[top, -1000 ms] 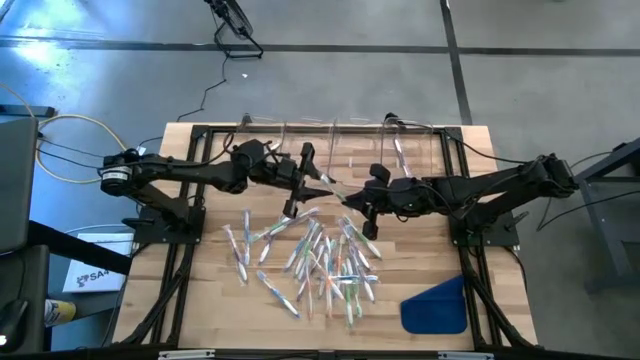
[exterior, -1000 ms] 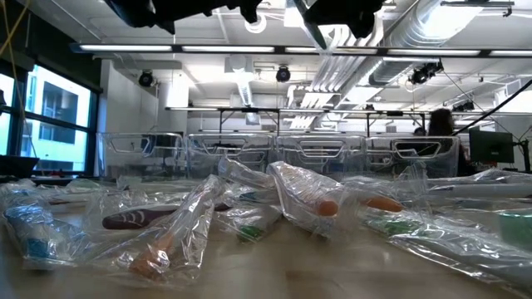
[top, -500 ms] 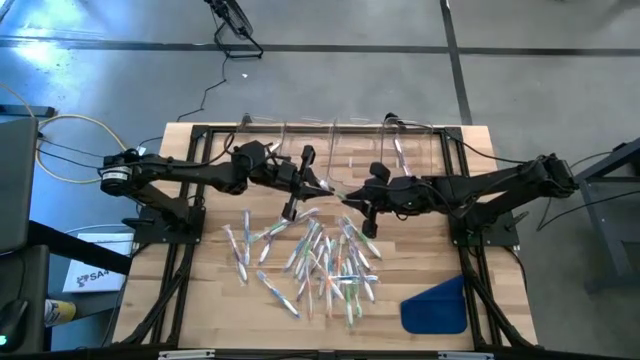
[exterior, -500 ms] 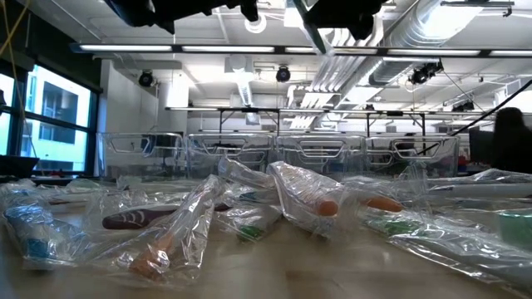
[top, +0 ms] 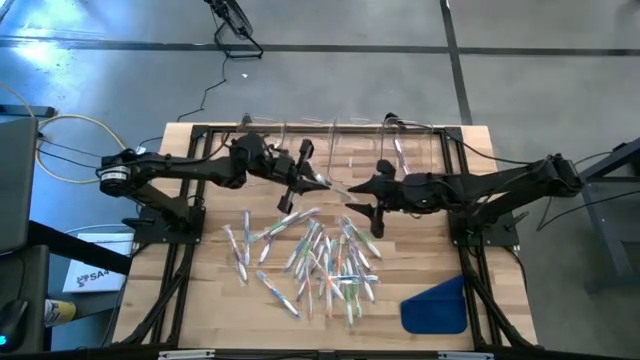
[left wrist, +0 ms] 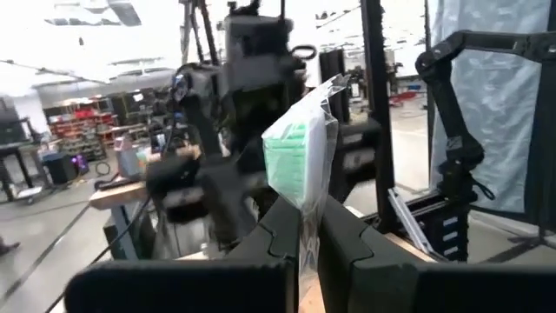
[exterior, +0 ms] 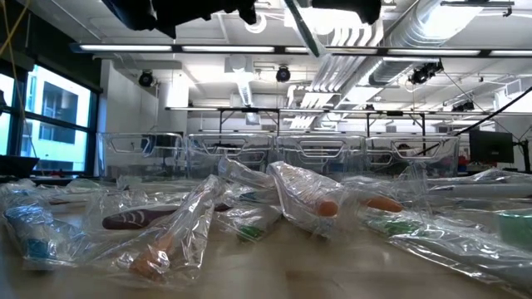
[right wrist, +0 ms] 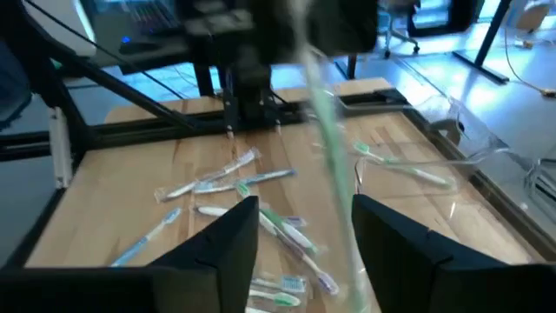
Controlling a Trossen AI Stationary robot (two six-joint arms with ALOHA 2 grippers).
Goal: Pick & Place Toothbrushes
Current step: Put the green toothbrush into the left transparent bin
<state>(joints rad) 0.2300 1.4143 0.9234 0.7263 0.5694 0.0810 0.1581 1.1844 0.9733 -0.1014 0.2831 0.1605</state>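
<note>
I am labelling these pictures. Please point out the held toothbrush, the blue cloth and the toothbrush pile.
held toothbrush [left wrist: 300,161], left wrist view, green head in wrapper
blue cloth [top: 436,305], high view, centre
toothbrush pile [top: 325,258], high view, middle

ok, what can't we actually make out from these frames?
- Right wrist view: green toothbrush between the open right pincer fingers is motion-blurred.
- Left wrist view: left pincer, shut on the bag, hides its lower end.
- Low view: clear wrappers block the pile; both pincers cut off at top edge.

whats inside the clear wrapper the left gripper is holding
A green-headed toothbrush shows through the wrapper clamped in the left gripper. Its handle end is hidden between the gripper's fingers.
</note>
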